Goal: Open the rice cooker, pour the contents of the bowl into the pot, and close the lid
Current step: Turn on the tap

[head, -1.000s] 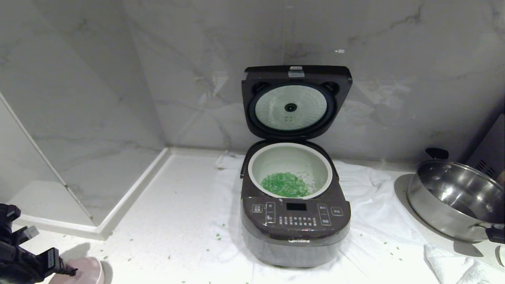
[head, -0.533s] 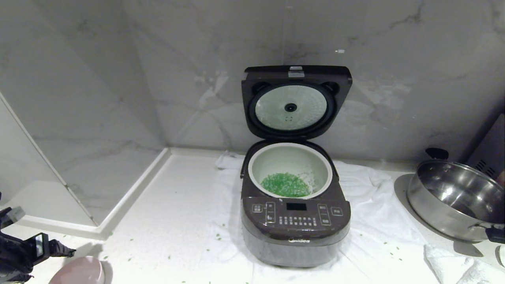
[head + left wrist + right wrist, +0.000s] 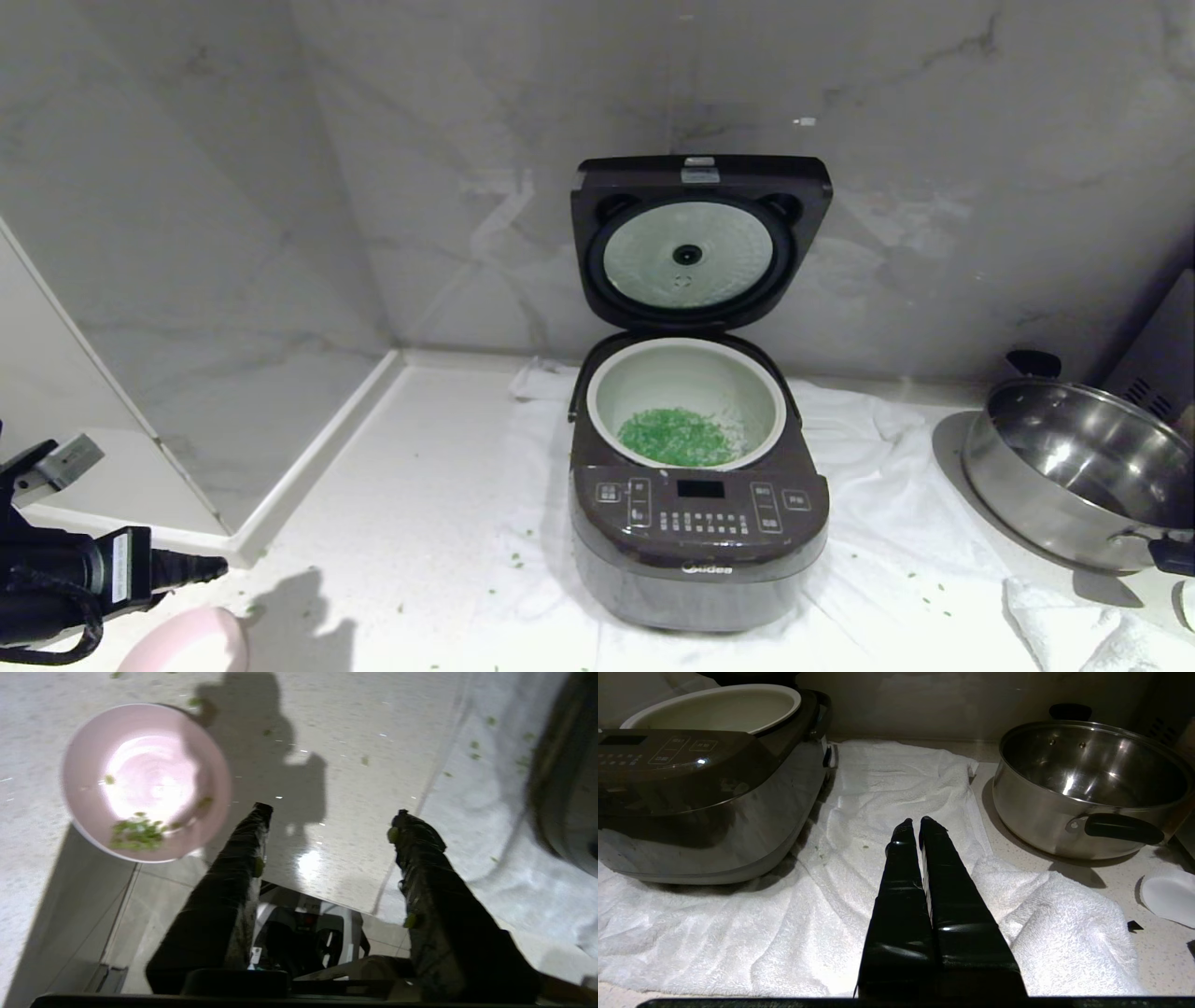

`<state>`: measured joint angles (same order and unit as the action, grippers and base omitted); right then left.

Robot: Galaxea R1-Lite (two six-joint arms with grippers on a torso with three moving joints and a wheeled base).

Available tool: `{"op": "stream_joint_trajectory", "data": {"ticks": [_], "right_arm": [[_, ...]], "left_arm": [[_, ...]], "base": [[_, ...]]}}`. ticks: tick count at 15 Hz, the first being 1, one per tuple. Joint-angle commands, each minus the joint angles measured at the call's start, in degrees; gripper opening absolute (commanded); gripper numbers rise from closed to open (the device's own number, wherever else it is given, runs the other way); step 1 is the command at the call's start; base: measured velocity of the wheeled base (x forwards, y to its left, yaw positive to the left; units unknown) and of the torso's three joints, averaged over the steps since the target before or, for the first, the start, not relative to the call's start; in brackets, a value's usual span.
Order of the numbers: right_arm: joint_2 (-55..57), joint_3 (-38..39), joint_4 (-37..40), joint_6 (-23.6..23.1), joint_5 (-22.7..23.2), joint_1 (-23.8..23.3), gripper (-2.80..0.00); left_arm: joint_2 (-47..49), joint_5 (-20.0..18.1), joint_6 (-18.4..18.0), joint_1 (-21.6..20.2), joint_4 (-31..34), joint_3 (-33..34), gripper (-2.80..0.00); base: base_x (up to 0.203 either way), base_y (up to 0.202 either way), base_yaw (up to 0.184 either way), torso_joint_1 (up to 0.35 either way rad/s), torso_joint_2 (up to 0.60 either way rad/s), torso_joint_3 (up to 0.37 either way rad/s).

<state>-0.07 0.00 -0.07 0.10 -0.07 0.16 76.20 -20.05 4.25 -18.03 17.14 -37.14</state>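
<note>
Nearest the robot, at the front left corner of the counter, the pink bowl (image 3: 187, 642) sits on its own – nothing is gripping it. The left gripper (image 3: 191, 567) hangs just above and beside it, fingers spread apart with only bare counter between them, as the left wrist view shows (image 3: 329, 819). The right gripper (image 3: 920, 823) is parked high over the white towel (image 3: 887, 793), fingers pressed together and holding nothing.

Further back, in the middle of the counter, the rice cooker (image 3: 698, 546) stands on the towel with the lid (image 3: 700, 238) swung fully upright against the marble wall. Inside the pot (image 3: 686, 373) there's a heap of the green bits (image 3: 674, 437) toward the front.

So my read: 2 of 3 steps look done – cooker opened, bowl tipped in and put down. What's left is closing the lid, and the left arm is well away from it, so it has a long reach ahead.

View differences: the head view only catches the bowl's rim at the frame edge, while the left wrist view looks straight into the bowl (image 3: 145, 781) and shows a small clump of green still stuck inside, so the pour wasn't totally clean. The head view also shows the lid, and the stray green flecks scattered over counter and towel. The right wrist view gives the steel pan (image 3: 1092, 784) up close, off to the right of the cooker.
</note>
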Motion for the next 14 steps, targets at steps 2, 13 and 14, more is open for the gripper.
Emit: {"op": "stream_joint_trajectory", "data": {"ticks": [2,13,14], "right_arm": [[0.1,0.0,0.0,0.0,0.0,0.0,-2.80],[0.1,0.0,0.0,0.0,0.0,0.0,-2.80],[0.1,0.0,0.0,0.0,0.0,0.0,-2.80]], "left_arm": [[-8.6,-0.3,4.6,9.8,-0.3,-0.1,-2.80],[-12.5,7.2,11.7,36.1,-12.9,-7.5,-2.80],[-10.1,11.1,13.0,39.9,-13.0,-11.0,-2.80]], "base": [[0.000,0.000,0.000,0.000,0.00,0.000],[0.000,0.000,0.000,0.000,0.00,0.000],[0.000,0.000,0.000,0.000,0.00,0.000]]}}
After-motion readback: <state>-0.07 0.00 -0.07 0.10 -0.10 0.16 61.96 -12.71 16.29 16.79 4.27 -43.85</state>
